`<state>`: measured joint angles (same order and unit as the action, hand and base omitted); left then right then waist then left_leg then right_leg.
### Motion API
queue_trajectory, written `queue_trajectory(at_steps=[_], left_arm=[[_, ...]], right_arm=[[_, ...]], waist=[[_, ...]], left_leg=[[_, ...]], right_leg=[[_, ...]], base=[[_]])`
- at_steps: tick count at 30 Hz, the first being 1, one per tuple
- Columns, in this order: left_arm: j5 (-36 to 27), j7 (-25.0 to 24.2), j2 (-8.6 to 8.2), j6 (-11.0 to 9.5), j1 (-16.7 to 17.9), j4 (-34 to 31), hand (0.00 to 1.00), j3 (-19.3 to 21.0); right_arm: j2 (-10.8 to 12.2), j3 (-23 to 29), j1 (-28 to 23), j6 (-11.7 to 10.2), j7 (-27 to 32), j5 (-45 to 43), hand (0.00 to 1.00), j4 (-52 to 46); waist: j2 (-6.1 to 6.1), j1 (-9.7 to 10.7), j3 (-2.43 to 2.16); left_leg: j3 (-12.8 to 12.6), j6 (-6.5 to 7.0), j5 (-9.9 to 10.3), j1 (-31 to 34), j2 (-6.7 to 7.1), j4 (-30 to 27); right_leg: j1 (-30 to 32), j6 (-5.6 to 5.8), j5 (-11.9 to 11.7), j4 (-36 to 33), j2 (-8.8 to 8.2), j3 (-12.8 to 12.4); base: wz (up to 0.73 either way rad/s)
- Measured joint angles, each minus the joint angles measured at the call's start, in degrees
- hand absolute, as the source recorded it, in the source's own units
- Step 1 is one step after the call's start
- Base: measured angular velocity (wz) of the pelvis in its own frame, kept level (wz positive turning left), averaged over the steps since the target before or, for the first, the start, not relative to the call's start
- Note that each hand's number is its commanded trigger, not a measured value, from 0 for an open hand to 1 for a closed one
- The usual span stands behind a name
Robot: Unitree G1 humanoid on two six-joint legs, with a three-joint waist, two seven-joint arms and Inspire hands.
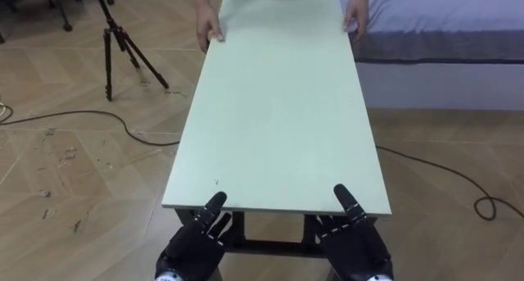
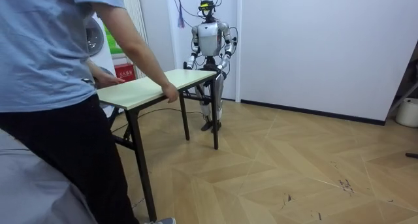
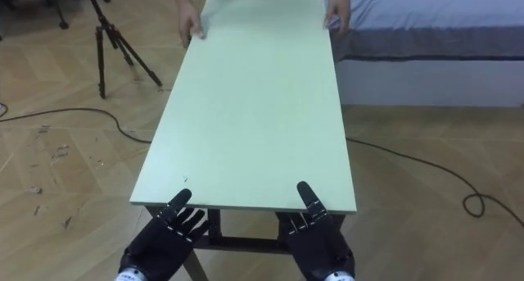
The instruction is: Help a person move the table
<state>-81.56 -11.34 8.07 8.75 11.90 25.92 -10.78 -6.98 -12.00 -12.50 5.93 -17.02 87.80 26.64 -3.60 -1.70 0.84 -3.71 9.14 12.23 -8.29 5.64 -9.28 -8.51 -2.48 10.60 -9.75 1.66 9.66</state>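
the bed lies along the far right of the table, which seems to stand on the wood floor between the robot and a person. the person holds the far corners, one hand on each. a tripod stands off to the left. at the near edge the left hand and right hand wait palm up, fingers stretched, clasping nothing. the step in hand looks like taking hold. next, the fingers likely need to seat under the rim and lift level with the person.

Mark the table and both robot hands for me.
table (image 1: 278, 109), left eye view, bare middle of top
left hand (image 1: 195, 243), left eye view, middle of hand
right hand (image 1: 354, 243), left eye view, middle of hand
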Motion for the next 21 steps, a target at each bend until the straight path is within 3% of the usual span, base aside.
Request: queue_trajectory(at_steps=[2, 3, 4, 5, 6, 7, 12, 16, 21], left_arm=[[0.00, 0.01, -0.76, 0.04, -0.02, -0.03, 0.00, 0.61], [0.01, 0.01, -1.31, 0.04, -0.05, -0.07, 0.06, 1.12], [0.01, 0.01, -1.54, 0.04, -0.05, -0.08, 0.21, 1.41], [0.01, 0.01, -1.91, 0.03, -0.05, -0.08, 0.57, 1.75], [0.01, 0.00, -1.99, 0.03, -0.05, -0.08, 0.75, 1.77], [0.01, 0.00, -2.00, 0.03, -0.05, -0.08, 1.00, 1.77], [-1.38, 0.72, -3.18, 0.03, -0.05, -0.08, 1.00, 2.87], [-2.22, 1.79, -3.19, 0.02, -0.08, -0.57, 1.00, 2.87], [-2.14, 2.52, -3.61, 0.02, -0.08, -2.83, 1.00, 2.72]], right_arm=[[0.17, 0.28, 0.00, 0.04, 0.35, 0.01, 0.00, -0.20], [0.42, 0.48, 0.04, 0.02, 0.64, 0.00, 0.00, -0.42], [0.55, 0.52, 0.08, 0.02, 0.65, -0.01, 0.00, -0.42], [0.74, 0.62, 0.09, -0.04, 0.65, 0.00, 0.24, -0.43], [0.74, 0.62, 0.11, -0.11, 0.64, 0.00, 0.63, -0.44], [0.74, 0.59, 0.12, -0.12, 0.64, -0.01, 1.00, -0.43], [0.86, 0.63, 1.05, -0.19, 0.64, -0.09, 1.00, -0.43], [0.89, 0.55, 1.33, -0.19, 0.80, -0.09, 1.00, -0.54], [1.23, 0.10, 1.33, -0.95, 3.71, -0.58, 1.00, -0.23]], waist=[[0.02, 0.05, 0.01], [0.07, 0.04, 0.00], [0.09, 0.04, -0.01], [0.10, -0.11, -0.01], [0.12, -0.28, 0.00], [0.16, -0.35, 0.02], [0.77, -0.21, 0.21], [1.22, -0.42, 0.16], [1.53, -0.77, 0.44]], left_leg=[[0.08, 0.00, 0.00, 0.08, 0.01, 0.01], [0.12, 0.00, 0.00, 0.20, 0.02, 0.02], [0.12, 0.00, 0.00, 0.26, 0.01, 0.01], [0.13, 0.00, 0.00, 0.35, 0.01, 0.00], [0.12, 0.00, 0.00, 0.28, 0.01, -0.03], [0.11, 0.00, 0.00, 0.09, 0.01, -0.06], [0.11, 0.00, 0.00, 0.57, 0.00, -0.33], [0.15, 0.00, 0.00, 0.97, 0.00, -0.35], [0.16, 0.02, -0.01, 1.91, 0.00, -0.80]], right_leg=[[0.05, 0.00, 0.00, -0.01, -0.01, 0.08], [0.19, 0.00, 0.00, -0.03, -0.01, 0.10], [0.25, 0.00, 0.00, -0.03, -0.01, 0.10], [0.31, 0.00, 0.00, -0.03, -0.01, 0.12], [0.33, 0.00, 0.00, -0.03, -0.02, 0.10], [0.33, 0.00, 0.00, -0.03, -0.02, 0.11], [0.66, 0.00, 0.00, -0.17, -0.04, 0.15], [1.17, 0.00, 0.00, -0.48, -0.06, 0.13], [2.28, 0.00, 0.00, -1.08, -0.12, 0.06]], base=[[0.00], [0.00], [0.00], [0.00], [0.00], [0.00], [0.00], [0.00], [0.00]])
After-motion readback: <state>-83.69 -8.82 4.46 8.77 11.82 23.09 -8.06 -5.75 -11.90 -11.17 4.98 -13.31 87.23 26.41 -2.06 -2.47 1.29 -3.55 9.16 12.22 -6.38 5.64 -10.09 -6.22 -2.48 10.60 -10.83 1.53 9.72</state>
